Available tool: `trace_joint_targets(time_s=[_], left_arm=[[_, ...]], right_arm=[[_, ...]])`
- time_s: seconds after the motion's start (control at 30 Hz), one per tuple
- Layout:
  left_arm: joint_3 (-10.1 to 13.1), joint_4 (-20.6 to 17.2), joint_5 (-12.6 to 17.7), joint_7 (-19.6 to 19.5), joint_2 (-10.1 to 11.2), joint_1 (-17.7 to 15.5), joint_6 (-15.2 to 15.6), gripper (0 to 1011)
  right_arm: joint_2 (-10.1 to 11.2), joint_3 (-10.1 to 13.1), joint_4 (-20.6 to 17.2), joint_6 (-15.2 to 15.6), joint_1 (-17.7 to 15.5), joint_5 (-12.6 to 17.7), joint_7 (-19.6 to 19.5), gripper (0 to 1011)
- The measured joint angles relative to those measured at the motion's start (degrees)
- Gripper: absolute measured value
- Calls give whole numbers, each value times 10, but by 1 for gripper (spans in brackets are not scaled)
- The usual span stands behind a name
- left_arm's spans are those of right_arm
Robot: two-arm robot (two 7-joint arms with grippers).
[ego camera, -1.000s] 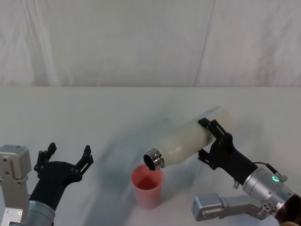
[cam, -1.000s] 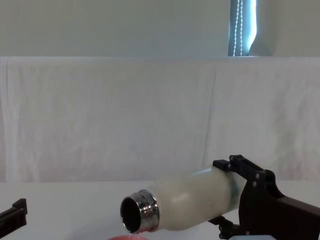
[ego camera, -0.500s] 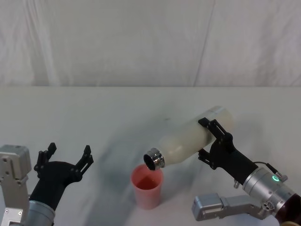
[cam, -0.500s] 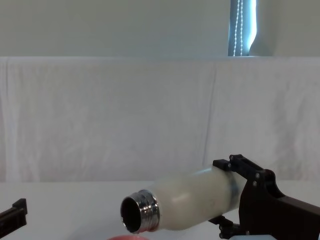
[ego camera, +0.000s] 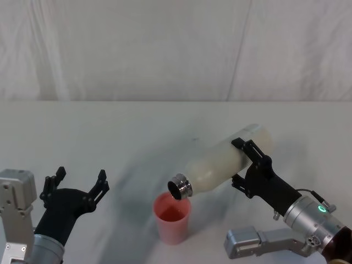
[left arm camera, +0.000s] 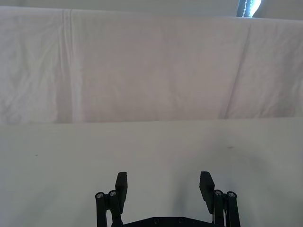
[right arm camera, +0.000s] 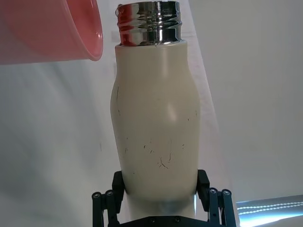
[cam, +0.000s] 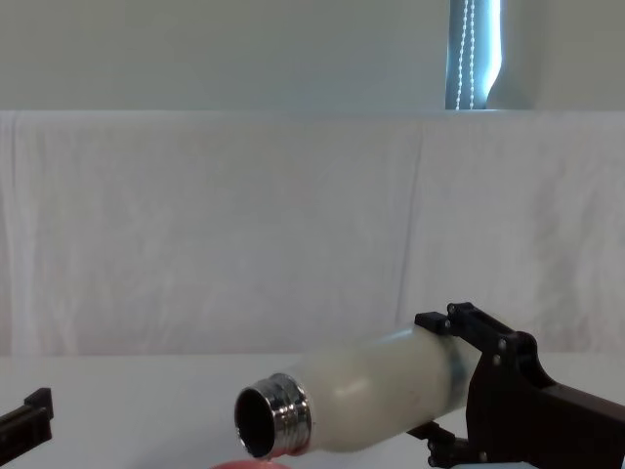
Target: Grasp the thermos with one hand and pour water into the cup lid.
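Cream-white thermos tipped nearly flat, steel neck angled down, mouth right over the near rim of the pink cup lid, which stands upright on the tabletop front-centre. My right gripper is clamped round the thermos body near its base end; in the right wrist view the fingers sit on both sides of the bottle with the neck pointing away toward the cup lid. Chest view: mouth dark inside, just above the pink rim at the frame's bottom edge. No stream that I can make out; can't tell if water is running.

Step in hand, my read: pouring. To do it well: keep the mouth centred over the cup opening, not past its edge; it looks close to the near-right side of the rim, so a small nudge toward the cup's middle would be safer. Tilt slowly, since the wide mouth could gush. Grip sits far from the neck, so wrist roll swings the mouth a lot: small moves. Don't knock the cup lid; it looks light.

My left gripper parked at lower left above the tabletop, fingers spread, empty, well apart from the cup lid.
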Motion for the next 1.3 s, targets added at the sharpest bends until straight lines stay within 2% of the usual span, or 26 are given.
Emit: trace_joint_targets(time_s=[1.0, 1.3], left_arm=[[0, 0, 0, 0, 0, 0, 0, 1001], [0, 0, 0, 0, 0, 0, 0, 1001]], right_arm=[[1, 0, -2, 1, -2, 0, -1, 950], [-1, 4, -3, -8, -2, 17, 8, 950]])
